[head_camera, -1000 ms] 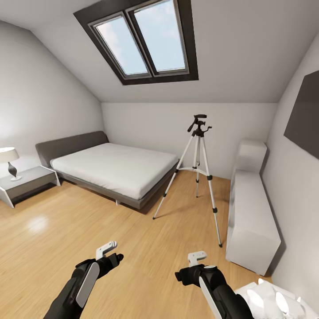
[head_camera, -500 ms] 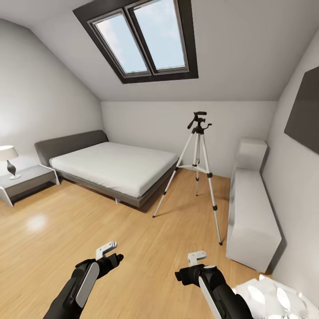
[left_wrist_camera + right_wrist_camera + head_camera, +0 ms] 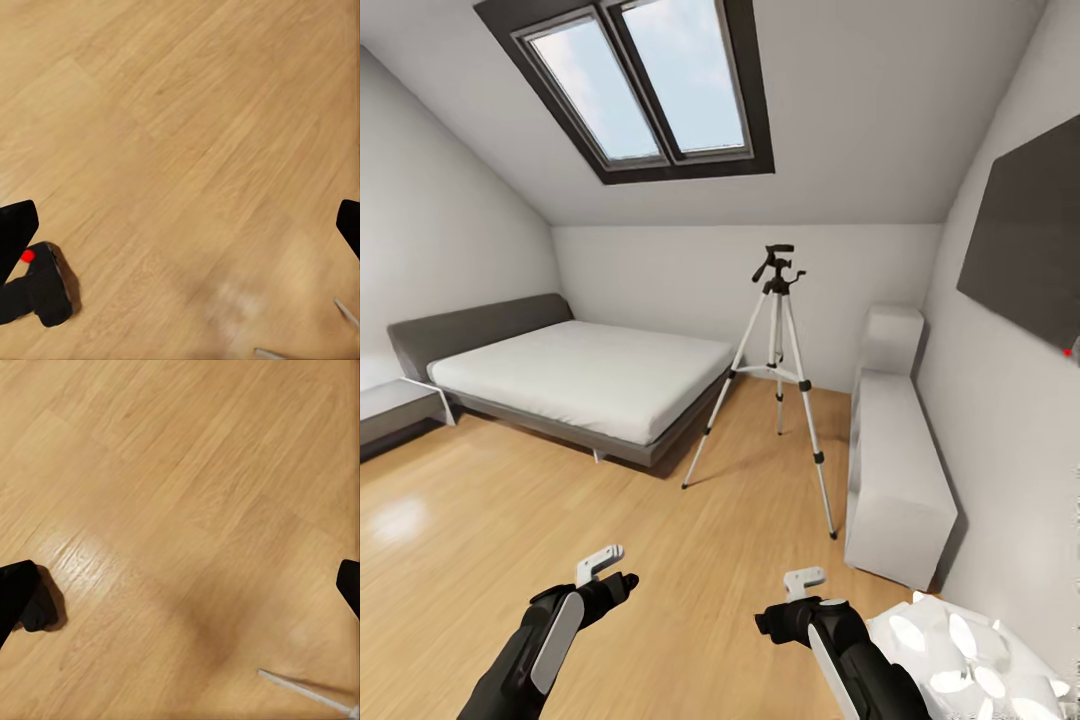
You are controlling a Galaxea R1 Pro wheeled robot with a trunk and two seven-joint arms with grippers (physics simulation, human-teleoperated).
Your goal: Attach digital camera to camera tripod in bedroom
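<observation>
The camera tripod (image 3: 777, 375) stands upright on the bedroom's wood floor, between the grey bed (image 3: 575, 375) and a white cabinet, well ahead of both arms. Its black pan head (image 3: 777, 265) carries nothing. In the left wrist view the digital camera (image 3: 45, 291), black with a red dot, lies on the floor beside one fingertip, apart from it. My left gripper (image 3: 610, 572) (image 3: 180, 225) and right gripper (image 3: 800, 590) (image 3: 180, 581) hang low over bare floor, both open and holding nothing. A dark shape (image 3: 41, 611) beside a right fingertip is partly hidden.
A long white cabinet (image 3: 895, 470) runs along the right wall under the black TV (image 3: 1025, 250). A nightstand (image 3: 395, 410) sits at the far left. White rounded objects (image 3: 960, 650) lie at the lower right. The skylight (image 3: 645, 85) is overhead. Thin silver rods (image 3: 307, 690) cross the floor.
The whole head picture has shifted left and slightly up, so the camera has moved. The lamp has left the frame. Both arms keep the same pose.
</observation>
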